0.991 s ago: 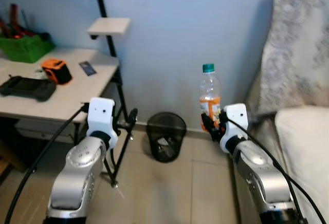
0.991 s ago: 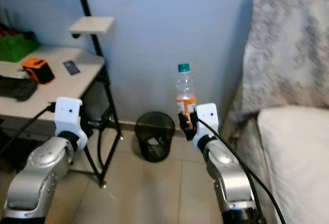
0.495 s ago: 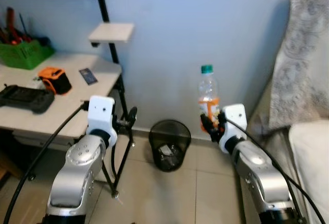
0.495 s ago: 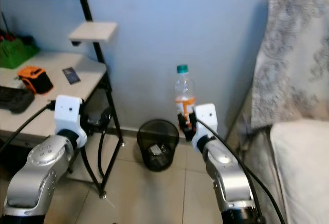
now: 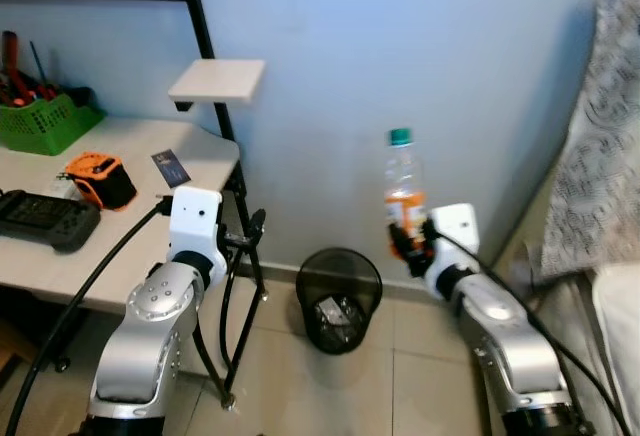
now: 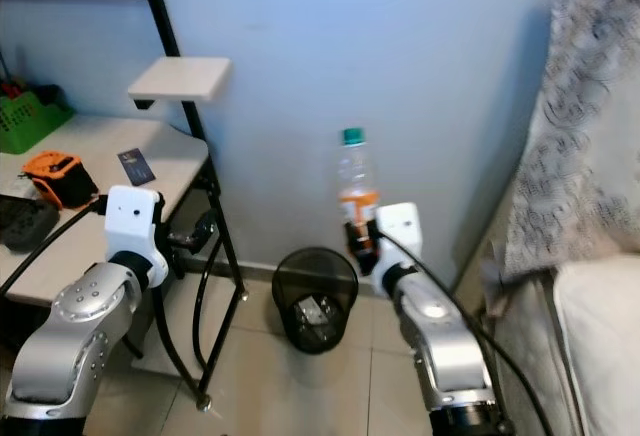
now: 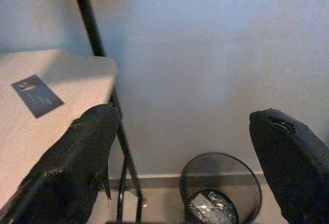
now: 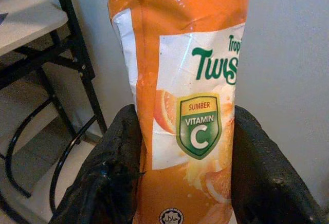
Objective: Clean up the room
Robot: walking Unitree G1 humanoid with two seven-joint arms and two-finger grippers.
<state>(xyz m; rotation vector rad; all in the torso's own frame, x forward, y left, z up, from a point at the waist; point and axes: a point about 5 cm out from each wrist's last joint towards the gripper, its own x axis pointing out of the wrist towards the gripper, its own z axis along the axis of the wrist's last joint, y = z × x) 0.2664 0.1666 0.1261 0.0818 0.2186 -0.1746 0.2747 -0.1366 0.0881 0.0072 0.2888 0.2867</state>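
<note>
A bottle (image 5: 403,188) with a green cap and an orange label is held upright in the right tool (image 5: 410,241), whose two black fingers (image 8: 267,167) are clamped on either side of its lower part, over the label. The bottle is raised in front of the pale blue wall. Below this tool and toward the robot's left, a black mesh bin (image 5: 339,298) stands on the tiled floor against the wall, with some crumpled scraps inside it.

The left tool (image 5: 255,236) is held out empty, its fingers (image 7: 77,167) spread wide apart; the bin is seen between them in the left wrist view. Just beside this tool is the black metal leg of the table (image 5: 130,226). On the table, further to the left of this tool, lie a small dark card (image 5: 171,167), an orange and black box (image 5: 98,180), a black handheld device (image 5: 42,220) and a green basket (image 5: 45,123) of tools.
</note>
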